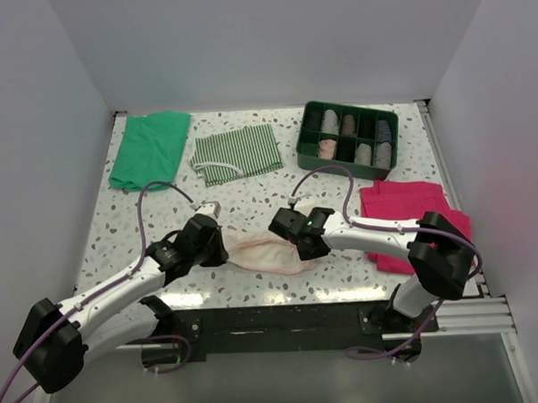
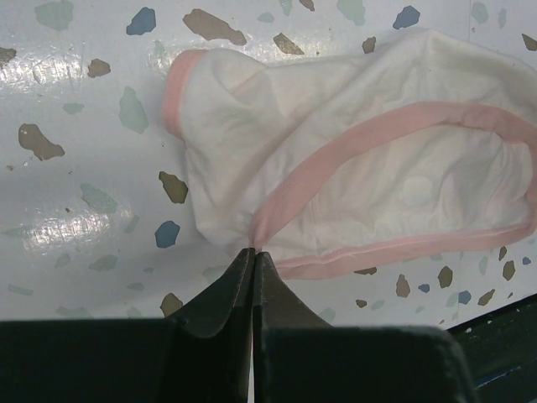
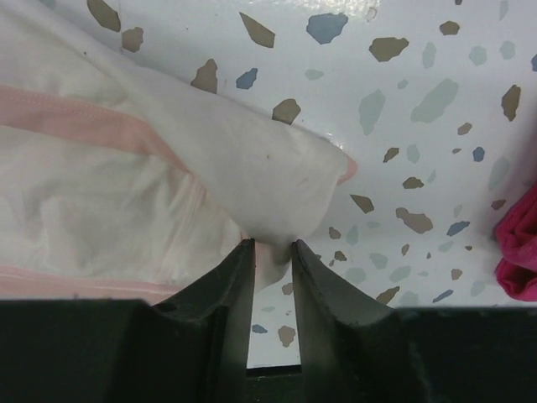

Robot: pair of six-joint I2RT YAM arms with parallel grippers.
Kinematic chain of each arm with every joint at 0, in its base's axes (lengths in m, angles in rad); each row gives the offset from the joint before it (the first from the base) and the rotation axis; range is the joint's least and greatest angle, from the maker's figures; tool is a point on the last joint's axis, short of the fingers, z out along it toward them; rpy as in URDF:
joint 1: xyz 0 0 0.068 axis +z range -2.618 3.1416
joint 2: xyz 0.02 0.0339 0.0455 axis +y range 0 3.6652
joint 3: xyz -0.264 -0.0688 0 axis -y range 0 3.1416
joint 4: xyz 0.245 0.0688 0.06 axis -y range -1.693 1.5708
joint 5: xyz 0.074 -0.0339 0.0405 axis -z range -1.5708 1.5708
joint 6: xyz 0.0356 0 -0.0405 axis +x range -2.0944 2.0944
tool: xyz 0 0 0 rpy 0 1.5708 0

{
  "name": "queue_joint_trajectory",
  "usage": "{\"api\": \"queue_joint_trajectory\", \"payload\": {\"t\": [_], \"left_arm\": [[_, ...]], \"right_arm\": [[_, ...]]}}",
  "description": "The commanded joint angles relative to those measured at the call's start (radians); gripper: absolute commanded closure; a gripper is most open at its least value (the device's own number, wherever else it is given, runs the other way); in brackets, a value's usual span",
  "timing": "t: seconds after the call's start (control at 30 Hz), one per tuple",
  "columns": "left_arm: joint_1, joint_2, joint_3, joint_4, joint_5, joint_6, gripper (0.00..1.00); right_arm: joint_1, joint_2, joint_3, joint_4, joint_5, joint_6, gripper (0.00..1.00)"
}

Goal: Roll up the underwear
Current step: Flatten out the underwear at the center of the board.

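Nearest you, your left gripper (image 2: 253, 252) has its fingers pressed together, and the pink hem of the underwear (image 2: 361, 185) gathers to a point right at the tips, so it looks clamped on that edge. Across from it, your right gripper (image 3: 273, 248) has its fingers a little apart, with a soft fold from the garment's other end sitting in the gap. Bare table (image 1: 145, 216) shows through below that fold, so take this side as not gripped. Between the two, the underwear lies loosely spread and wrinkled near the table's front edge, one end folded over itself but no roll formed. By that, you are at the very start: no turn has been made, and the whole rolling is left to do. Further right, well apart, lies the magenta cloth (image 1: 408, 218). At the far side sit the green-and-white striped cloth (image 1: 236, 154), a plain green cloth (image 1: 149, 149) and a green divided tray (image 1: 339, 167) holding small rolls.
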Motion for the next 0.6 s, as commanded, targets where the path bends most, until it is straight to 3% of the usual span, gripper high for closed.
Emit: {"api": "queue_joint_trajectory", "payload": {"t": [0.0, 0.13, 0.57], "left_arm": [[-0.003, -0.001, 0.002, 0.021, -0.017, 0.001, 0.95], [-0.004, -0.006, 0.0, 0.024, -0.021, 0.0, 0.95], [-0.004, -0.01, 0.002, 0.011, -0.052, -0.005, 0.95]], "right_arm": [[-0.002, 0.01, 0.006, 0.042, -0.022, -0.012, 0.79], [-0.004, -0.045, -0.011, 0.084, -0.051, -0.016, 1.0], [-0.131, -0.356, -0.155, 0.306, -0.249, -0.001, 1.0]]}}
